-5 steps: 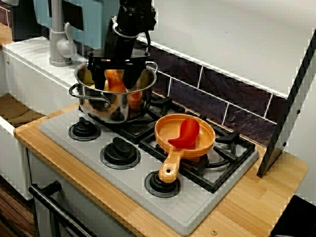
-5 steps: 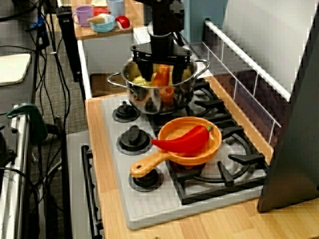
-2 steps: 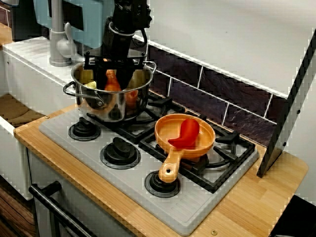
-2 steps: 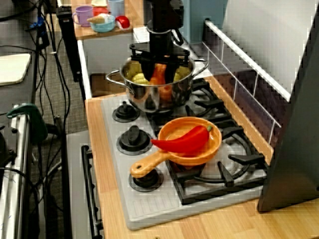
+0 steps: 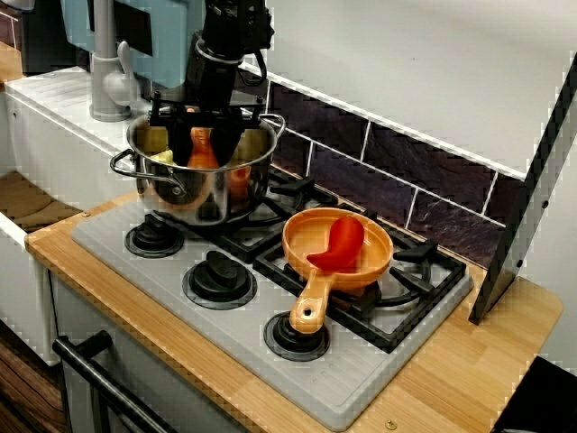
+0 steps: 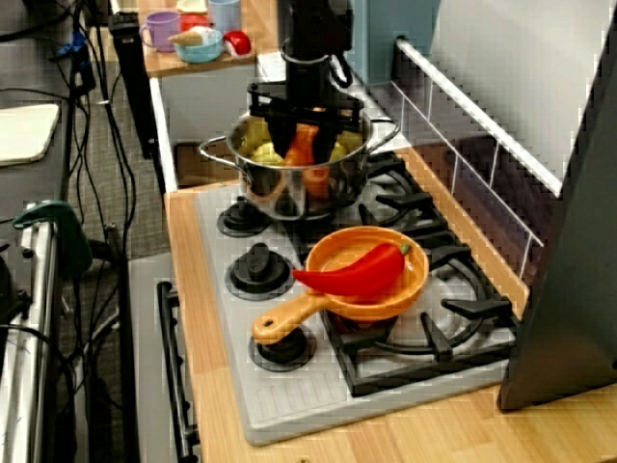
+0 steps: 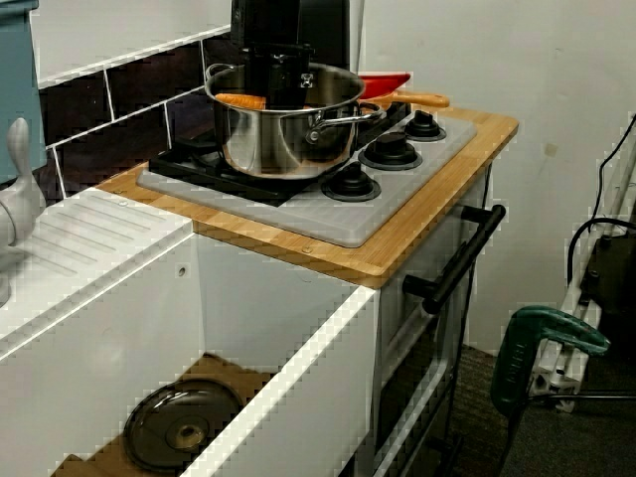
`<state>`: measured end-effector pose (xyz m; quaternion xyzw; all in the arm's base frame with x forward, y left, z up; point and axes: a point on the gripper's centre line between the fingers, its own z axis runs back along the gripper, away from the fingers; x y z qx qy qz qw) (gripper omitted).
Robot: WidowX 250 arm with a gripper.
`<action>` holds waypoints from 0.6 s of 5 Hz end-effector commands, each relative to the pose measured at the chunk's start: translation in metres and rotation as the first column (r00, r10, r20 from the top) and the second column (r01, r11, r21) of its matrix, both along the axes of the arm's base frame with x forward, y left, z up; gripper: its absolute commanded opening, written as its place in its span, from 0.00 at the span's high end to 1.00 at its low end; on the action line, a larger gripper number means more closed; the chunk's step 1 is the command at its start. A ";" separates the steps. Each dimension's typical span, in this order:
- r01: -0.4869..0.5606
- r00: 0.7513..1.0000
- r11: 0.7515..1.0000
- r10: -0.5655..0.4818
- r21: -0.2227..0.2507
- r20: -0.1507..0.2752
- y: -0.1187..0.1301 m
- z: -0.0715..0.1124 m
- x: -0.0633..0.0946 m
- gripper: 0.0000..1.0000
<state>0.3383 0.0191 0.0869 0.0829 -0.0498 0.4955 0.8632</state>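
The pincer point(image 5: 203, 159) reaches down into the steel pot point(image 5: 195, 195) on the left-hand grate of the toy hob point(image 5: 230, 336). Its two black fingers stand part-way apart on either side of a carrot point(image 6: 302, 145). I cannot tell whether they press it, since the rim hides their tips (the view from the sink side shows only the wrist inside the pot). Yellow-green pieces point(image 6: 262, 152) lie beside the carrot. An orange skillet point(image 5: 311, 233) holding a red pepper point(image 5: 343, 242) sits on the next burner, near but apart. Working this deep, it seems best to travel straight up and down, keeping the fingers off the pot's wall and handles so it neither skids on the grate nor tips.
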 end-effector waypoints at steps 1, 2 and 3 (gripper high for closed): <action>0.078 0.992 0.996 -0.073 -0.046 0.100 0.002 0.051 0.002 1.00; 0.088 0.991 0.994 -0.080 -0.070 0.108 0.001 0.064 0.003 1.00; 0.094 0.990 0.992 -0.084 -0.089 0.112 -0.002 0.075 0.004 1.00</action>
